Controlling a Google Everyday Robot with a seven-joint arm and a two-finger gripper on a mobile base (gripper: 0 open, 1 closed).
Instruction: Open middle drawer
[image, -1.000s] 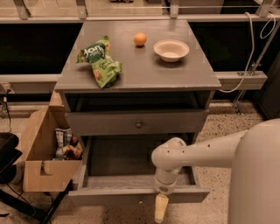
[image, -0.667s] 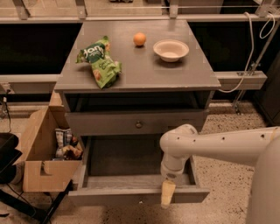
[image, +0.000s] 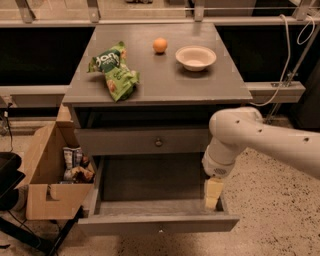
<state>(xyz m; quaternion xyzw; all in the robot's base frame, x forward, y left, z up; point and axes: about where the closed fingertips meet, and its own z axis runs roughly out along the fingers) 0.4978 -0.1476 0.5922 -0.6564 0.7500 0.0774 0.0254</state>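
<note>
The grey middle drawer stands pulled far out under the closed upper drawer. Its low front panel has a small round knob at the centre, and its inside looks empty. Whatever lies beneath it is hidden. My gripper hangs pointing down at the end of the white arm, over the right side of the open drawer, just behind its front panel. It holds nothing that I can see.
On the cabinet top lie a green chip bag, an orange and a white bowl. An open cardboard box with snack packs stands on the floor at the left. A cable hangs at the right.
My gripper has moved up and to the right, from in front of the open drawer's front panel to above its right side. The drawer has stayed pulled out.
</note>
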